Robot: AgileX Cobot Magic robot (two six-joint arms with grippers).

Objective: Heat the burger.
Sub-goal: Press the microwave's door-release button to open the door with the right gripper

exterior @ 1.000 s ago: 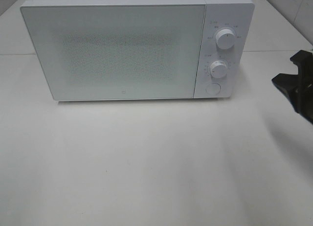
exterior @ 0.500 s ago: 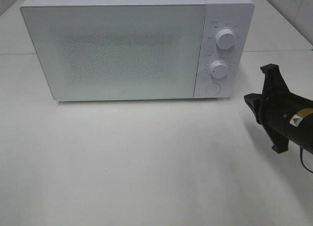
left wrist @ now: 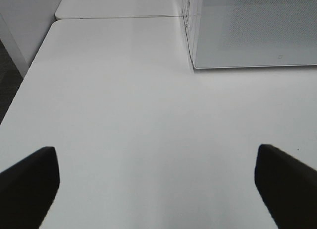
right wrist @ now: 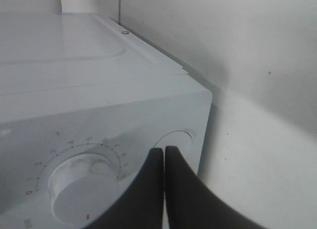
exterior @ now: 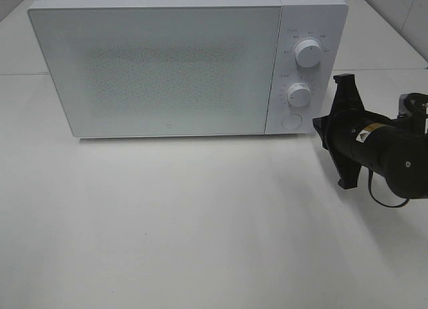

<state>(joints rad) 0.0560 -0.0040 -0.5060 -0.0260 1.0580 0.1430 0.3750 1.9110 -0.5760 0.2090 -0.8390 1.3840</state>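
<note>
The burger cannot be seen in any view. The white microwave [exterior: 187,65] stands upright with its door [exterior: 154,71] shut, the speckled window too cloudy to see through.

The microwave [exterior: 167,68] is white; its door [exterior: 157,71] has fine grey dot pattern in the middle. The knobs [exterior: 308,53] are white, the dial [right wrist: 81,189] w/ small red marks. The table [exterior: 200,222] is plain white. The right gripper [right wrist: 162,152] is black, w/ yellow-white label [exterior: 366,136]; the left gripper [left wrist: 154,149] black also.
</note>
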